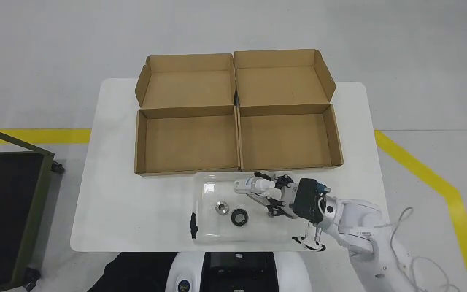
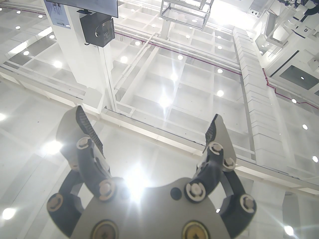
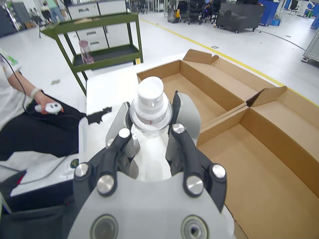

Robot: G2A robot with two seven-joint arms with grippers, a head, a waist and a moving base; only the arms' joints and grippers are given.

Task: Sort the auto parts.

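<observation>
Top view: on the white desk [image 1: 109, 182], a left cardboard box [image 1: 186, 142] and a right cardboard box [image 1: 288, 139] stand open, side by side. Just in front of them a clear tray [image 1: 204, 228] holds a metal ring [image 1: 219, 209] with a black ring [image 1: 240, 217] just beside it. Further right, the right hand [image 1: 268, 191] is clamped on a white cylindrical part [image 1: 250, 185] above the tray's far side. In the left wrist view, the left hand [image 2: 149, 123] points at the ceiling [image 2: 199, 80], fingers apart.
</observation>
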